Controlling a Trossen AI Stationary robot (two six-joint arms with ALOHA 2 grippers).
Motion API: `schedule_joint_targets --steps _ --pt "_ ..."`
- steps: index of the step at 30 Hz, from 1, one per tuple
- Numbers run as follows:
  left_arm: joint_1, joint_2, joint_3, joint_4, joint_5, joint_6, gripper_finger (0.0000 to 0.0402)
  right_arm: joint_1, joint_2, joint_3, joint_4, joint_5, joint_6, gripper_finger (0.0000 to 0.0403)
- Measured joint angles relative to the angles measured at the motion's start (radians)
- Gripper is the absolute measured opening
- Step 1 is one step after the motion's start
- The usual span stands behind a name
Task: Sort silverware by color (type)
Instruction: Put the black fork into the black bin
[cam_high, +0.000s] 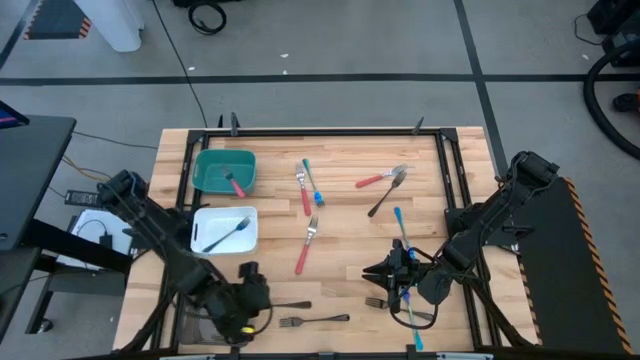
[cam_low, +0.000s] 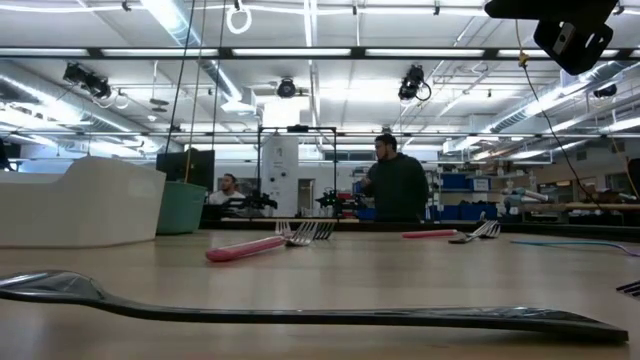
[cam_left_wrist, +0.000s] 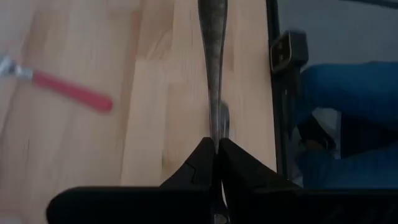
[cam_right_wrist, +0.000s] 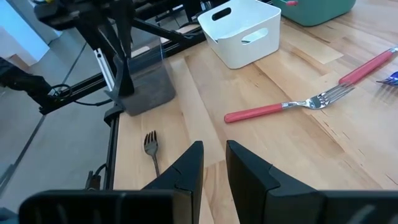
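Here we see a pale wooden counter (cam_high: 340, 150) of jointed planks, strewn with slim silverware. We count three loose red-handled forks — one (cam_high: 304, 188) beside a blue-handled one (cam_high: 313, 184), one (cam_high: 306, 246) mid-counter, one (cam_high: 378, 179) crossing a dark metal fork (cam_high: 385, 194). A fourth red handle lies in the glossy green bin (cam_high: 212, 163); a dark fork rests in the white plastic bin (cam_high: 246, 240). Two blue utensils (cam_high: 401, 228) sit near the right claw (cam_high: 388, 272), whose fingers stand parted over the planks. The left claw (cam_high: 255, 296) is clenched on a thin dark metal utensil (cam_left_wrist: 212, 56) at the counter's near edge. Another dark fork (cam_high: 318, 320) lies just beside it.
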Motion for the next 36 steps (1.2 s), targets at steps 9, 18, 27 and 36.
schedule_joint_targets --steps 9,18,27,36 --pt "-0.18 -0.021 0.0 -0.115 -0.004 -0.274 0.0022 0.001 0.0 0.0 0.003 0.0 0.026 0.0077" --pt "-0.38 -0.021 0.0 -0.261 -0.057 -0.641 0.0023 0.001 0.0 0.0 0.009 0.0 0.045 0.0077" --pt "-0.491 -0.019 0.0 -0.352 -0.151 -0.91 0.0024 0.001 0.0 0.0 0.008 0.0 0.045 0.0077" --pt "-0.444 0.042 0.0 -0.444 0.015 -0.982 0.0025 0.001 0.0 0.0 0.006 -0.006 0.043 0.0077"
